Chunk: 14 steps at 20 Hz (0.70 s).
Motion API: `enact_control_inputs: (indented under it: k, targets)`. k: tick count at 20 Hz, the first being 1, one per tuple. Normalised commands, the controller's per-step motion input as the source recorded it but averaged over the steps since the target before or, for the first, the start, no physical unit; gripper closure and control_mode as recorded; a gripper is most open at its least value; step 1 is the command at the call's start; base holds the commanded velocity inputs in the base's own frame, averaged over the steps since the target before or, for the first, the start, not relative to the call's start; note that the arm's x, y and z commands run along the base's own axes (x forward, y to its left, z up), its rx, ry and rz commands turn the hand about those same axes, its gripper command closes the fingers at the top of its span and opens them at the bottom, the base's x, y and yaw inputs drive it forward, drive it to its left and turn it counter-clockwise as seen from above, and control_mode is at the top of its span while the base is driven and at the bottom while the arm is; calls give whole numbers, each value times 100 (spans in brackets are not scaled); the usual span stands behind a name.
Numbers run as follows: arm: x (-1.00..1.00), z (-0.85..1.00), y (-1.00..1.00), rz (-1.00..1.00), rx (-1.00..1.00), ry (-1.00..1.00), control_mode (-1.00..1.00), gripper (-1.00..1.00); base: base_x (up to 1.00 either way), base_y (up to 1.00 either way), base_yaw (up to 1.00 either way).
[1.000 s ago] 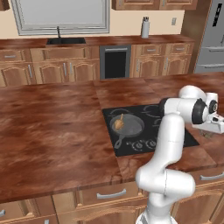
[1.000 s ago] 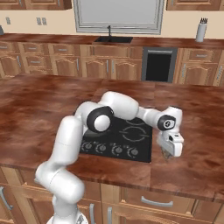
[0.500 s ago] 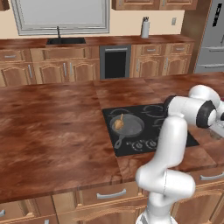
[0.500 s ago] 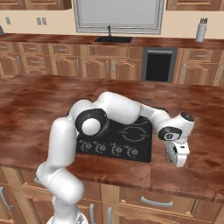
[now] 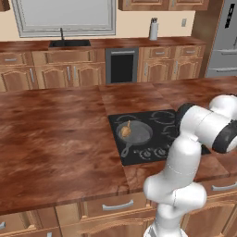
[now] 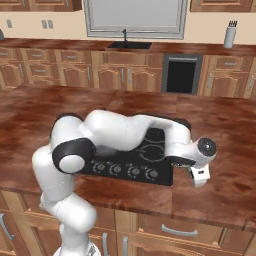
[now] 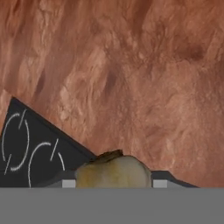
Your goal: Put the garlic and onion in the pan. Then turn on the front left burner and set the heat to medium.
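Left base view shows one round dark pan [image 5: 134, 133] on the flat black cooktop [image 5: 159, 121], with one small golden onion [image 5: 125, 131] inside it. Right base view shows the gripper [image 6: 198, 178] past the cooktop's right edge, over the brown counter [image 6: 220, 190]. Hand view shows one pale, lumpy garlic [image 7: 114, 171] pinched between the fingers.

One pan [image 5: 135, 134], one onion [image 5: 125, 131], one garlic bulb [image 7: 114, 171], one cooktop [image 5: 162, 121], one sink [image 5: 70, 43].
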Motion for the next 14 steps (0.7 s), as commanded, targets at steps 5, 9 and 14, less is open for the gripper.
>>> enact_control_inputs:
  k: [5, 9, 14]
  targets:
    - [0, 68, 66, 0, -5, -9, -100, 100, 0, 0, 0]
    - [0, 68, 64, 0, -1, 0, -100, 100, 0, 0, 0]
    - [0, 77, 59, 0, 0, 2, -100, 100, 0, 0, 0]
